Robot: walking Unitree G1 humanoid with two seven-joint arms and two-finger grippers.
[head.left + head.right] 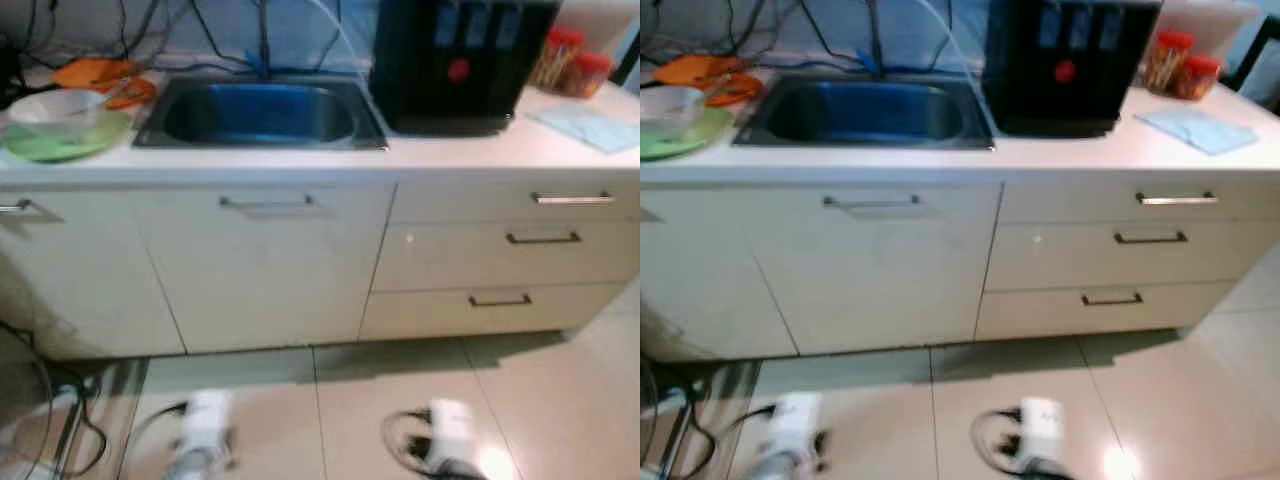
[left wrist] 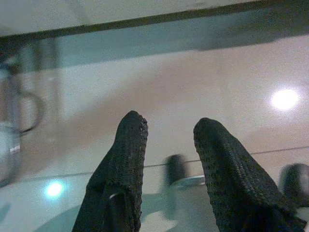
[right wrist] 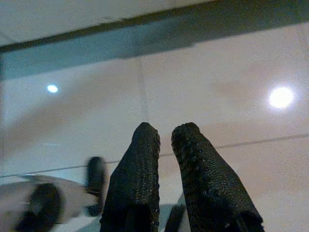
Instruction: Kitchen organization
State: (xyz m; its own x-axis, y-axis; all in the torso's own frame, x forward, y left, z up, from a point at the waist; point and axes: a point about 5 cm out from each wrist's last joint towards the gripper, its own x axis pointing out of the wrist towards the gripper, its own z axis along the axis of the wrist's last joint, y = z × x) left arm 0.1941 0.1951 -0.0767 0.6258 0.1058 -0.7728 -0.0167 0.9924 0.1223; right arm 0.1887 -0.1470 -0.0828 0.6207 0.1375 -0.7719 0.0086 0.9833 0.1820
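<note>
I have both arms hanging low over the floor tiles: the left claw (image 2: 166,145) is released with a clear gap between its fingers, the right claw (image 3: 166,145) nearly pinched together, gripping nothing. The things to tidy sit at the bench's far-left corner — a clear bowl (image 1: 55,108) resting on a green plate (image 1: 70,142), with an orange plate (image 1: 100,75) just behind toward the back edge. I judge the bowl light, stiff and slick, possibly breakable, so I would pinch its rim rather than its side; the plates are thin and flat, best taken at an overhanging edge. Something lies in the bowl — too blurred to name. The sink (image 1: 260,112) beside them looks empty. At the bench's far-right corner stand two red-lidded jars (image 1: 570,62) holding thin sticks, beside a black appliance (image 1: 455,60).
</note>
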